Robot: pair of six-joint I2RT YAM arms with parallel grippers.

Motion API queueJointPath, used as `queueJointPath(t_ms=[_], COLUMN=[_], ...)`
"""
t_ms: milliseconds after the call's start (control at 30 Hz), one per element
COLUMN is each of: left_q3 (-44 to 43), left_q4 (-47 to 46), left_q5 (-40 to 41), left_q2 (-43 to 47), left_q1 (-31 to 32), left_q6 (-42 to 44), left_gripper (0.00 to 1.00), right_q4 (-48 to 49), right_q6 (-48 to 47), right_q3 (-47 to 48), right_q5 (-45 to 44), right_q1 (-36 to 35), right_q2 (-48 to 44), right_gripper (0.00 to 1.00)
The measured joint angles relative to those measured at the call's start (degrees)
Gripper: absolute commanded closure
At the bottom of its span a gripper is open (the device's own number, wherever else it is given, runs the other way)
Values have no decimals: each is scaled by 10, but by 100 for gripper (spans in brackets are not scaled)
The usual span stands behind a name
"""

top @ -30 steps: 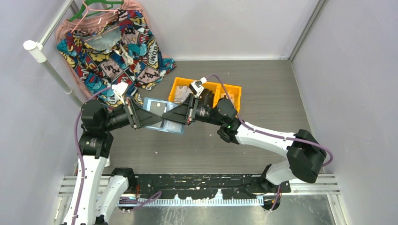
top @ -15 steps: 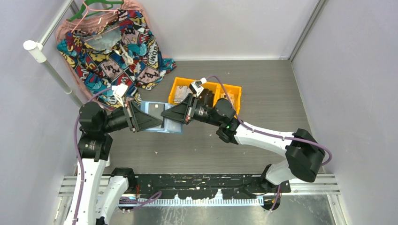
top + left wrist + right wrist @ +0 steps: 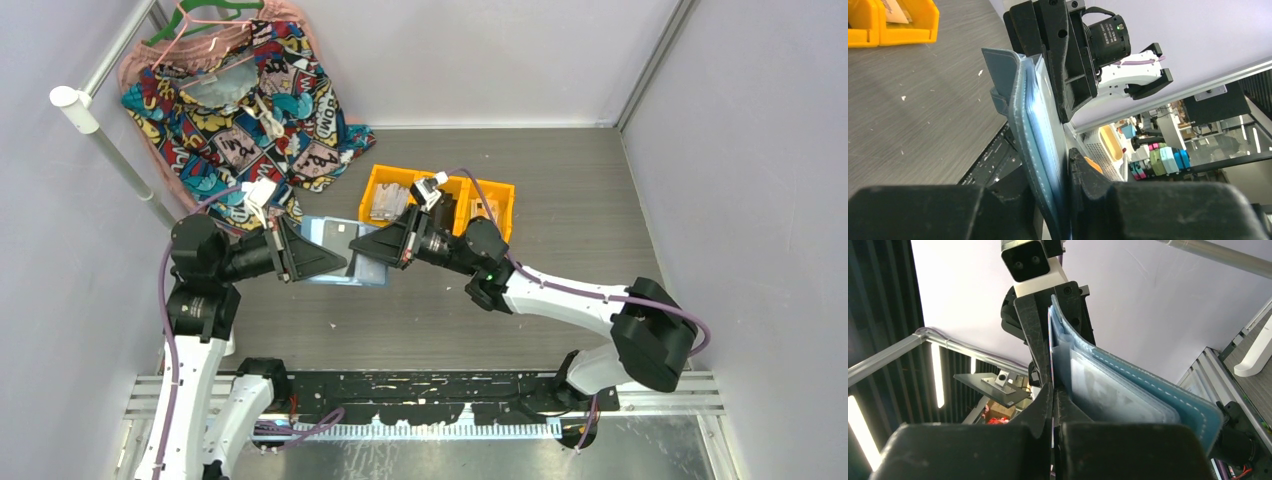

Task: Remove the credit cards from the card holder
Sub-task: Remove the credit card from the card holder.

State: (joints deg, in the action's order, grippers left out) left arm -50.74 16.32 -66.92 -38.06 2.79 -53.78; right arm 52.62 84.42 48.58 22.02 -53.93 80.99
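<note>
Blue card holder (image 3: 328,233) held between both arms, left gripper (image 3: 340,262) clamped on one end, right gripper (image 3: 356,249) pinched on the other.

Left arm (image 3: 190,365) and right arm (image 3: 570,290): white link shells, black joints, purple cables (image 3: 163,290). Black wedge-shaped fingers (image 3: 310,262), white camera box (image 3: 258,190) at each wrist. Green light (image 3: 488,270) on right arm.

The flat blue fold-over card holder (image 3: 372,270) is now turned a little straighter.
</note>
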Motion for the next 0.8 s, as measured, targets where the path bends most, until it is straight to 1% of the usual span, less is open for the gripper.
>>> queueJointPath(t_ms=[133,167,233,400,433,500,600,633,667,700,800], left_q3=[0,0,-1,-1,-1,-1,-1,-1,-1,-1,-1], left_q4=[0,-2,-7,-28,-30,-35,-40,-42,-43,-44,-45], left_q5=[-1,-2,-2,9,9,11,11,11,12,12,13], left_q2=[-9,-12,-16,-17,-17,-16,-13,-12,-11,-11,-11], left_q1=[2,2,2,0,0,0,-2,-2,-3,-3,-3], left_q6=[-19,-29,-42,-62,-64,-68,-74,-75,-76,-76,-76], left_gripper=[82,83,83,85,85,85,85,85,85,85,85], right_q4=[10,11,12,14,14,15,21,22,23,23,28], right_q6=[0,0,-1,-2,-2,-2,-2,-2,-1,0,1], right_q3=[-26,-32,-40,-40,-38,-26,-8,-4,-3,-3,-4], right_q5=[-7,-10,-12,-3,-1,5,13,16,19,20,22], right_q1=[0,0,0,0,0,-2,-4,-4,-4,-4,-4], right_q2=[-20,-25,-31,-35,-34,-30,-17,-13,-9,-7,-6], right_gripper=[92,89,79,66,65,66,81,84,85,85,74])
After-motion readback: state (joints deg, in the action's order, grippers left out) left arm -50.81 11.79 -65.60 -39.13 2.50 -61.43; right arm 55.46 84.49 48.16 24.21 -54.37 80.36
